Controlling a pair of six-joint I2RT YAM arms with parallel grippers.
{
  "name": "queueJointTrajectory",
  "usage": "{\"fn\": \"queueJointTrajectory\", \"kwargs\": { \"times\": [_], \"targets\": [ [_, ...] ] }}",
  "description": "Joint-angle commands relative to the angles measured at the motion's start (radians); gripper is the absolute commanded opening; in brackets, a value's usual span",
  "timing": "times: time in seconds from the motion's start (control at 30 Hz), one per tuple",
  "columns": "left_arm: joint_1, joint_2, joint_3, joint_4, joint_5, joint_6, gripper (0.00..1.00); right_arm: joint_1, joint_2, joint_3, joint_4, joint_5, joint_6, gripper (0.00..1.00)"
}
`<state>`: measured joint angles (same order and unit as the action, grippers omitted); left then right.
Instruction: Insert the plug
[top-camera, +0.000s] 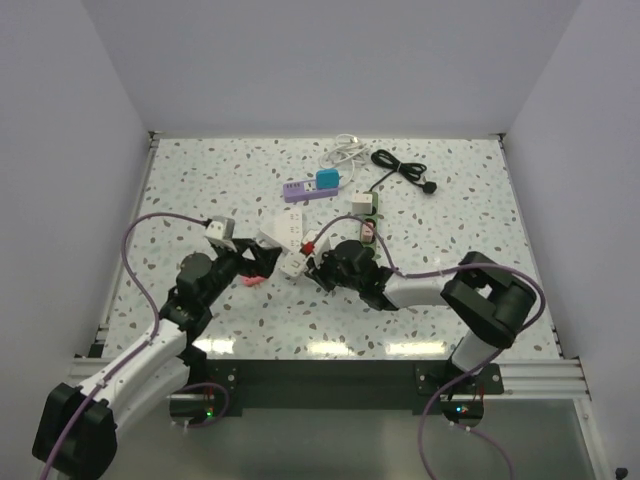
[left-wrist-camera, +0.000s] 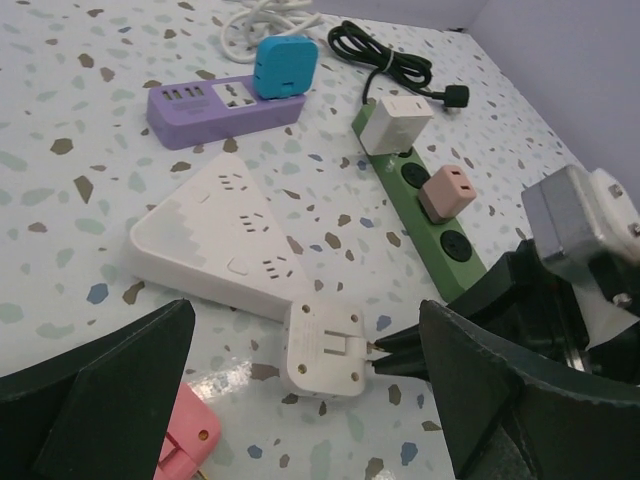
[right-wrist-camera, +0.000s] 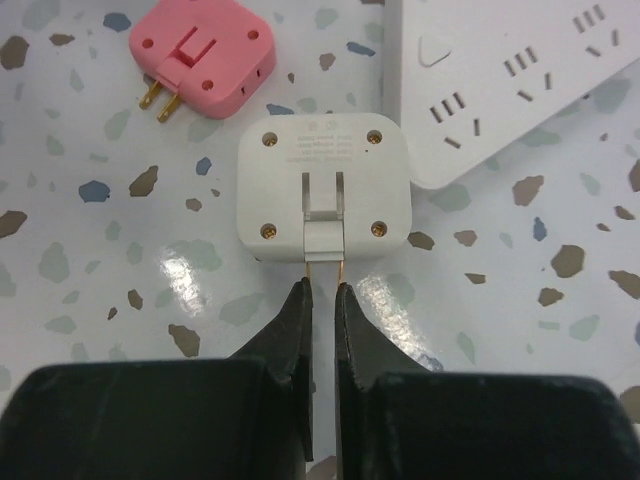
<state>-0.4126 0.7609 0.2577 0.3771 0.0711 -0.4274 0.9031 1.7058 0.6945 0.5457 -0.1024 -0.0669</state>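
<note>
The plug (right-wrist-camera: 325, 185) is a white square adapter held just above the speckled table, its two brass prongs pointing at my right gripper (right-wrist-camera: 322, 292). That gripper is shut on the prongs, its black fingertips pinching them just off the plug's body. The same plug (left-wrist-camera: 325, 350) shows in the left wrist view, between the wide-open fingers of my left gripper (left-wrist-camera: 305, 312), which touch nothing. From above, the plug (top-camera: 293, 265) sits between the left gripper (top-camera: 262, 262) and the right gripper (top-camera: 317, 264). A white triangular power strip (left-wrist-camera: 220, 235) lies just beyond it.
A pink plug (left-wrist-camera: 185, 440) lies beside the left gripper's finger. Farther back are a purple strip (left-wrist-camera: 225, 105) carrying a blue adapter (left-wrist-camera: 285, 65), a green strip (left-wrist-camera: 435, 215) with a white adapter (left-wrist-camera: 393, 122) and a beige one (left-wrist-camera: 448, 192), and a black cable (left-wrist-camera: 385, 60).
</note>
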Motion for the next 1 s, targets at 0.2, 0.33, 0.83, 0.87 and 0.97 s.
{"fn": "queueJointTrajectory", "kwargs": {
  "times": [0.2,0.33,0.83,0.87,0.97],
  "targets": [
    [0.008,0.07,-0.028,0.247,0.294,-0.059,1.0,0.002,-0.267,-0.082,-0.035,0.147,0.055,0.0],
    [0.008,0.116,-0.031,0.29,0.318,-0.088,1.0,0.003,-0.351,-0.118,-0.015,0.139,0.052,0.0],
    [-0.018,0.359,-0.02,0.578,0.406,-0.214,1.0,0.056,-0.463,-0.185,0.042,0.142,0.015,0.0],
    [-0.025,0.368,-0.015,0.582,0.407,-0.217,1.0,0.059,-0.463,-0.185,0.042,0.144,0.012,0.0],
    [-0.055,0.38,-0.006,0.597,0.406,-0.224,0.97,0.066,-0.465,-0.19,0.053,0.142,0.009,0.0]
  ]
}}
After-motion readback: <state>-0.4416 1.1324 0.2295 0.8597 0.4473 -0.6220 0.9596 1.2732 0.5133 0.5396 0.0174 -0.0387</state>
